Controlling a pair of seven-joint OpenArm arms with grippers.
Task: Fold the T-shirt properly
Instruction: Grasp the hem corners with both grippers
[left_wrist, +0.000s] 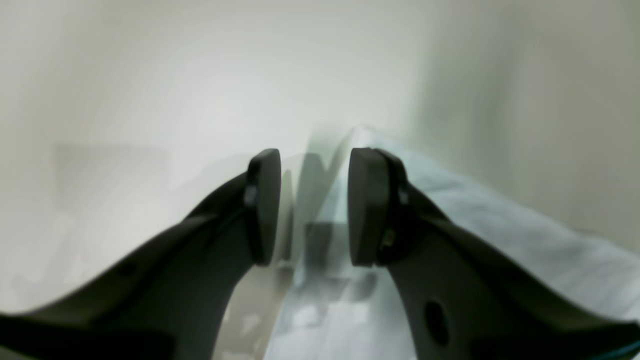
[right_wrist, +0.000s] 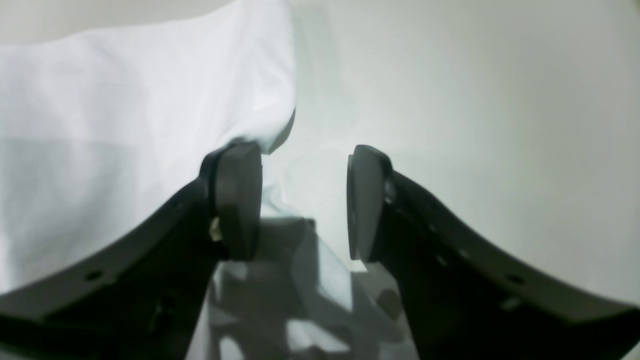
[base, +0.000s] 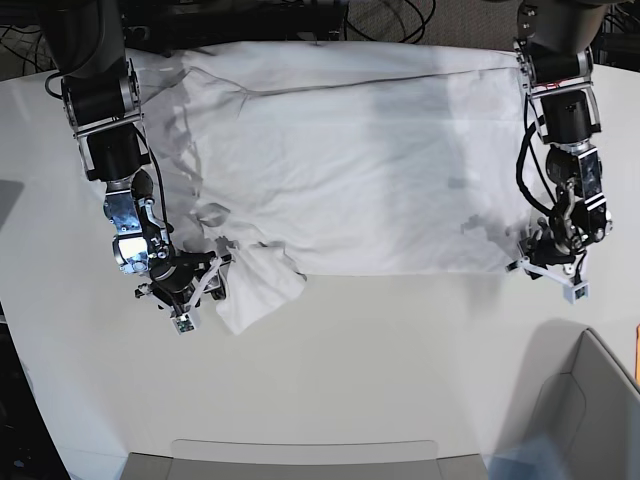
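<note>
1. The plain white, softly wrinkled cotton T-shirt lies spread flat across the far half of the smooth pale grey tabletop — one sleeve bunches into a crumpled lump at its near corner.
2. The black right gripper sits at that lump, curved jaws spread, one rounded pad against the cloth edge.
3. The black left gripper hovers at the opposite hem corner — jaws parted, thin fabric showing between them, nothing pinched.
</note>
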